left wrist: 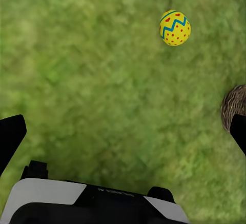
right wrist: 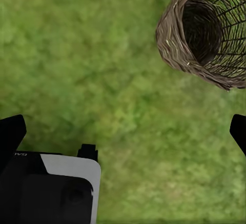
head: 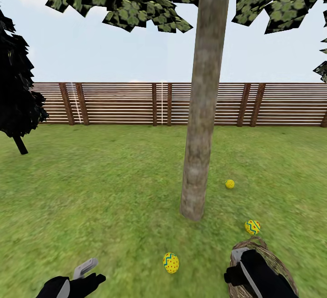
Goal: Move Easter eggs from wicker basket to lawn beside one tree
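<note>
Below the tree [head: 200,152], three Easter eggs [head: 171,263] lie on the lawn [head: 113,198]; the wicker basket [right wrist: 205,34] looks empty (nothing left inside). Left gripper [left wrist: 123,131] and right gripper [right wrist: 123,131] both hang spread, the left nearer the lower-centre egg.

The lawn [head: 104,189] is mottled green. The three Easter eggs [head: 171,263] [head: 252,226] [head: 230,183] are bright yellow; the near one has a blue zigzag band and red dots. The wicker basket [right wrist: 205,29] is brown. The tree [head: 202,107] trunk is pale grey-brown, the fence [head: 122,103] brown with horizontal slats.
</note>
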Robot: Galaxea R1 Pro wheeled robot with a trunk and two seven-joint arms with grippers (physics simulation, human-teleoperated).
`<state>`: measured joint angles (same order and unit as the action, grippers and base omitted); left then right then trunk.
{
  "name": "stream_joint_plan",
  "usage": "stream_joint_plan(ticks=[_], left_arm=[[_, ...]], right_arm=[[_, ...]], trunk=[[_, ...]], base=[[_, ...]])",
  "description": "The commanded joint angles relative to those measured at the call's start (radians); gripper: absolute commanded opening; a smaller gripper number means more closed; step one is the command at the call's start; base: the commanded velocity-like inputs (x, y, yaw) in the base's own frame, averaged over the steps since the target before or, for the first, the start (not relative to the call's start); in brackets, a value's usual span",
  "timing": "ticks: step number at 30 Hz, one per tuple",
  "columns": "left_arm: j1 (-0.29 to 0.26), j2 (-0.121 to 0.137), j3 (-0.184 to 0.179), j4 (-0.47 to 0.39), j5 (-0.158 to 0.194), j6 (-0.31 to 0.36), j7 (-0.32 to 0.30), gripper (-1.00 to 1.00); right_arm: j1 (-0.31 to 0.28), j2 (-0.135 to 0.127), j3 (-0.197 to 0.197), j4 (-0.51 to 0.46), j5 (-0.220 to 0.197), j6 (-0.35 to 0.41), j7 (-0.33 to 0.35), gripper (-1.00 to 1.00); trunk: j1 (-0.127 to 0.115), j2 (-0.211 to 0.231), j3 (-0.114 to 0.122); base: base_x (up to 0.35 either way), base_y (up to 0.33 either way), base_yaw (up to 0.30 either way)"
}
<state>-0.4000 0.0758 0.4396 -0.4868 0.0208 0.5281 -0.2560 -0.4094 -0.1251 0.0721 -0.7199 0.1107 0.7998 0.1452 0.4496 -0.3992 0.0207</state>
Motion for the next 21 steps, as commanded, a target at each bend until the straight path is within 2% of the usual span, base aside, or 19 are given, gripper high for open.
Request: stream_joint_plan(ticks=[1, 21], left_arm=[[0.000, -0.001, 0.006, -0.001, 0.002, 0.007, -0.003, 1.00], [0.000, -0.001, 0.005, -0.001, 0.002, 0.007, -0.003, 1.00]], right_arm=[[0.000, -0.001, 0.003, -0.001, 0.011, 0.004, 0.008, 1.00], [0.000, -0.002, 0.002, -0.001, 0.010, 0.004, 0.008, 1.00]], trunk=[[0.000, -0.001, 0.000], [0.000, -0.001, 0.000]], base=[[0.000, 0.000, 0.000], [0.000, 0.000, 0.000]])
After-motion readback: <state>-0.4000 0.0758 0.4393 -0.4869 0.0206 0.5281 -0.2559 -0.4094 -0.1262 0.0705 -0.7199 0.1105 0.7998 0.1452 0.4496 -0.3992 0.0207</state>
